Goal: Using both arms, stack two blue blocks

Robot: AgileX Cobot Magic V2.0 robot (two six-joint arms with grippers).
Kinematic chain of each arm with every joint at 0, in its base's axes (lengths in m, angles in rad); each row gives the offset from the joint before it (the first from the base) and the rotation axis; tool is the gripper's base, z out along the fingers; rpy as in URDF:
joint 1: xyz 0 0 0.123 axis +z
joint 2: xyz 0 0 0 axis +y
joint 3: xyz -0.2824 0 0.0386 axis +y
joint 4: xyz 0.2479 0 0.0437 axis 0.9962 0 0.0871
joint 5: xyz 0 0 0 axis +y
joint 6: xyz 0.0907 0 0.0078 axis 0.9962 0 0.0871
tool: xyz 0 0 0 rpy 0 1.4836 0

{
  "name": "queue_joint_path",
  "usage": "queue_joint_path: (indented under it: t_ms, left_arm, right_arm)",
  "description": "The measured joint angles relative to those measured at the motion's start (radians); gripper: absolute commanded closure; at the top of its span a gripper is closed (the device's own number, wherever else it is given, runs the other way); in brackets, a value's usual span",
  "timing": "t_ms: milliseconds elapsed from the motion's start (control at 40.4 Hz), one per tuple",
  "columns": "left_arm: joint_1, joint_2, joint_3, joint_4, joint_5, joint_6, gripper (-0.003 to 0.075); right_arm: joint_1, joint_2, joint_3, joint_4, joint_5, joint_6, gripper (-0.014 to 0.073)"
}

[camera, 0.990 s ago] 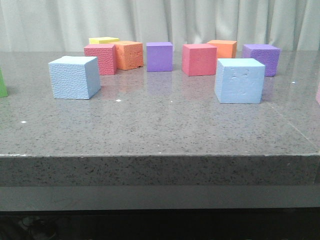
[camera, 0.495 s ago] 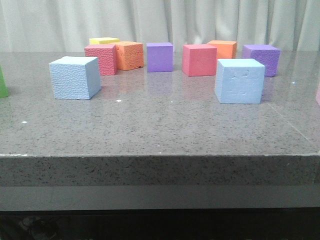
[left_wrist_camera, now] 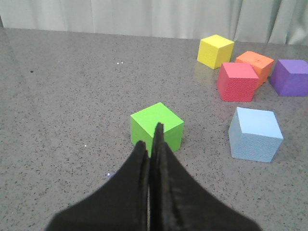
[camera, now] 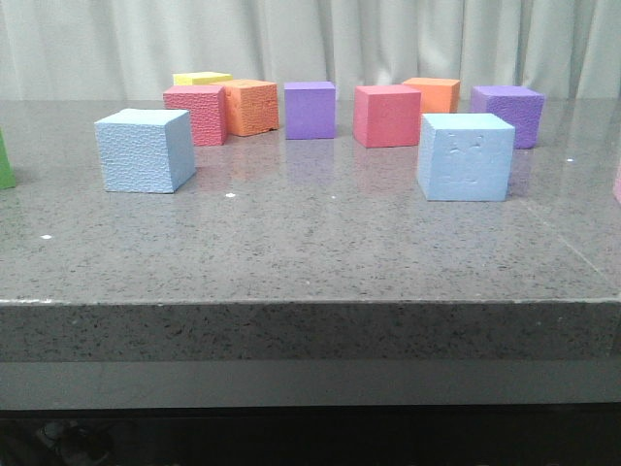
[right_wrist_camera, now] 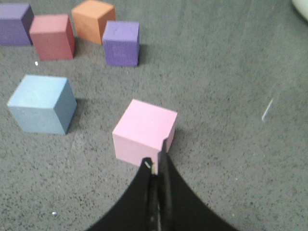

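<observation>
risk of clamping the wrong cube: lime-green foam cube (left_wrist_camera: 157, 126) directly ahead of left gripper (left_wrist_camera: 150, 144), pale pink foam cube (right_wrist_camera: 145, 131) ahead of right gripper (right_wrist_camera: 157, 166). both pressed together, empty. two pale sky-blue foam cubes (camera: 146, 149) (camera: 465, 155) well apart, off to the side of each gripper, toward the desk's middle.

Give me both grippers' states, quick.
Left gripper: closed, empty, above the green cube.
Right gripper: closed, empty, above the pink cube.
</observation>
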Motion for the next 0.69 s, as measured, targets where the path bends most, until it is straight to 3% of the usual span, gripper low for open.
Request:
queue_joint_path:
  t_ms: [74,124,272,322,371,520,693]
  left_arm:
    - [0.0,0.025,0.0,-0.002,0.0,0.0,0.0712]
    - [0.0,0.037,0.0,-0.002,0.0,0.0,0.063]
    - [0.0,0.052,0.0,-0.004,-0.002,0.0,0.0239]
    - [0.0,0.052,0.0,-0.011,-0.005,0.0,0.0149]
    - [-0.008,0.052,0.0,-0.019,-0.007,0.0,0.0104]
    - [-0.109,0.052,0.0,-0.029,-0.014,0.0,0.01]
    - [-0.221,0.052,0.0,-0.03,-0.014,0.0,0.01]
  right_arm:
    - [0.0,0.033,0.0,0.0,0.004,0.0,0.0622]
    - [0.0,0.048,0.0,0.0,0.011,0.0,0.0545]
    - [0.0,0.082,0.0,0.0,0.025,0.0,0.0121]
    - [0.0,0.086,0.0,0.0,0.025,0.0,0.0004]
    - [0.0,0.089,0.0,0.0,0.027,0.0,-0.0057]
    - [0.011,0.092,-0.005,0.011,0.036,-0.007,-0.005]
    - [0.118,0.129,-0.065,0.038,0.068,-0.057,-0.0049]
